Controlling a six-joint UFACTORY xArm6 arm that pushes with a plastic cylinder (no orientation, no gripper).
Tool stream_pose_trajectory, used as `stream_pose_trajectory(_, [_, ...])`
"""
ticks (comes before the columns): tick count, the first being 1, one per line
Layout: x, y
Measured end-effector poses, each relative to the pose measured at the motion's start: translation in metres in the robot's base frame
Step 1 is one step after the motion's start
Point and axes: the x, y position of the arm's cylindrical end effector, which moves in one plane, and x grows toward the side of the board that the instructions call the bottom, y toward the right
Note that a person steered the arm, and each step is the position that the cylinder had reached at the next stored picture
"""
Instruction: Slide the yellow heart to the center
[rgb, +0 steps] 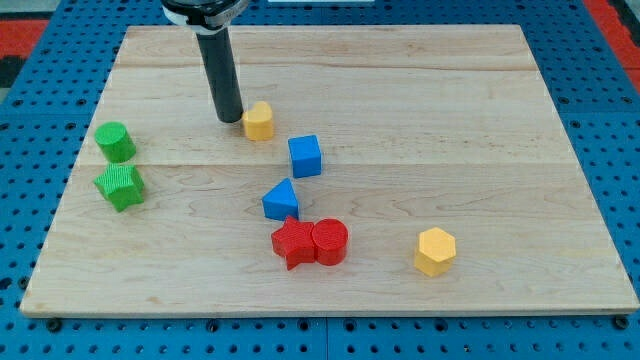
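The yellow heart (259, 121) sits on the wooden board (450, 120), left of the middle and toward the view's top. My tip (229, 119) rests on the board just to the heart's left, very close to it or touching it. The dark rod rises from there to the view's top edge.
A blue cube (305, 156) lies right and below the heart. A blue triangle (281, 200) sits below that, above a red star (294, 243) touching a red cylinder (330, 241). A yellow hexagon (435, 250) is lower right. A green cylinder (115, 141) and a green star (120, 186) are at left.
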Motion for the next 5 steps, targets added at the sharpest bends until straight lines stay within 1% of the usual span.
stream_pose_trajectory(1, [0.024,-0.03])
stream_pose_trajectory(3, [0.004,0.099])
stream_pose_trajectory(4, [0.004,0.101])
stream_pose_trajectory(5, [0.0,0.087])
